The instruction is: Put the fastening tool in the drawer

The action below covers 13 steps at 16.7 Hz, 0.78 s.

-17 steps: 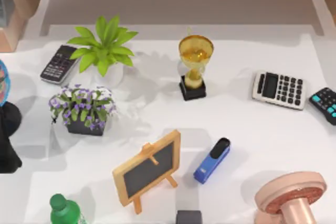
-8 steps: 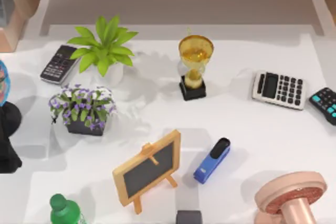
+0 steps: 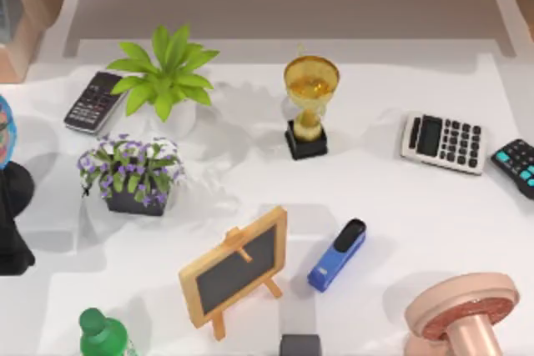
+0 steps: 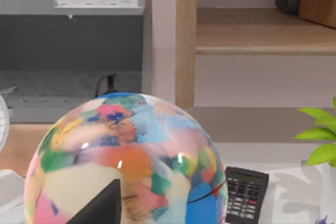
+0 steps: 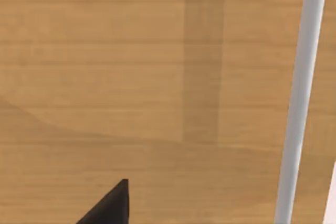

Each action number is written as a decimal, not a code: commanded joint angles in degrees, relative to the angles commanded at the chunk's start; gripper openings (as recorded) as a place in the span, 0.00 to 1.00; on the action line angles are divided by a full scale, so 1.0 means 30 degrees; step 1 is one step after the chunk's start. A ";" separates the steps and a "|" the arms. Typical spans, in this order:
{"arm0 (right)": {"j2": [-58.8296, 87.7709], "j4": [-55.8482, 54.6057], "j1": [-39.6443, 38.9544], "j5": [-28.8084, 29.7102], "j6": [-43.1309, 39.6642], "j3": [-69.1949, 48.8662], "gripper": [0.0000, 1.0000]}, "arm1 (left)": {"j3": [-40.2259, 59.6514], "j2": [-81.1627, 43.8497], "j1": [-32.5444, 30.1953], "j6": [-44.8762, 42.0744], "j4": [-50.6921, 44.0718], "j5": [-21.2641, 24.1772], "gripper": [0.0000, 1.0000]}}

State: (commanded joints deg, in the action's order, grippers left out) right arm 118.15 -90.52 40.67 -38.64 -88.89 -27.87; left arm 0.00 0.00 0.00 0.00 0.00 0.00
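The fastening tool, a small blue stapler (image 3: pixel 337 254) with a black top arm, lies flat on the white table (image 3: pixel 417 223), right of centre near the front and angled toward the back right. Nothing touches it. The drawer is out of view. In the left wrist view a dark part of my left gripper (image 4: pixel 102 208) shows in front of a multicoloured globe (image 4: pixel 126 161). In the right wrist view a dark part of my right gripper (image 5: pixel 107 205) shows close to a wooden panel (image 5: pixel 131 77) with a pale grey bar (image 5: pixel 299 98).
A small chalkboard easel (image 3: pixel 235 268) stands just left of the stapler. Behind are a gold trophy (image 3: pixel 310 106), a green plant (image 3: pixel 167 77), purple flowers (image 3: pixel 132 172), a grey calculator (image 3: pixel 442 142) and a black one (image 3: pixel 517 166). A pink stand (image 3: pixel 463 314) is at front right.
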 joint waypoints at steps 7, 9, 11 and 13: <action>-0.0351 -0.0848 0.0930 -0.0935 0.0009 0.1180 1.00 | 0.0000 0.0000 0.0000 0.0000 0.0000 0.0000 1.00; -0.0268 -0.0807 0.0842 -0.0896 0.0008 0.1116 1.00 | 0.0000 0.0000 0.0000 0.0000 0.0000 0.0000 1.00; -0.0353 -0.0737 0.0778 -0.0930 0.0141 0.1172 1.00 | 0.0000 0.0000 0.0000 0.0000 0.0000 0.0000 1.00; -0.0845 -0.0297 0.0382 -0.1111 0.0951 0.1467 1.00 | 0.0000 0.0000 0.0000 0.0000 0.0000 0.0000 1.00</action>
State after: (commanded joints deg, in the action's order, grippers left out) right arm 115.62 -91.41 41.82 -41.98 -86.03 -23.47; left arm 0.00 0.00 0.00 0.00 0.00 0.00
